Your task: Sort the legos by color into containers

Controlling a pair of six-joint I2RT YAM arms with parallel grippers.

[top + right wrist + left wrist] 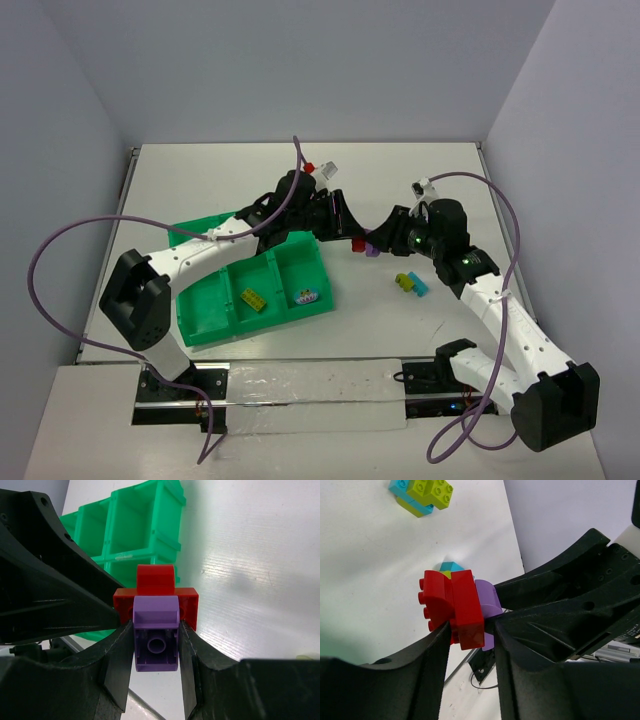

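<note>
The green tray [205,312] sits on the left of the white surface [400,180]. In its near row, a yellow brick [253,299] lies in the middle compartment and a pale brick [307,296] in the right one. Just right of the tray, the left end effector [469,630] is closing on a red brick [455,607]. A purple brick [156,625] is stuck to the red one, and the right end effector [156,635] grasps it from the opposite side. The joined pair hangs between the two arms. Farther right, yellow-green and blue bricks [410,283] lie together on the surface.
</note>
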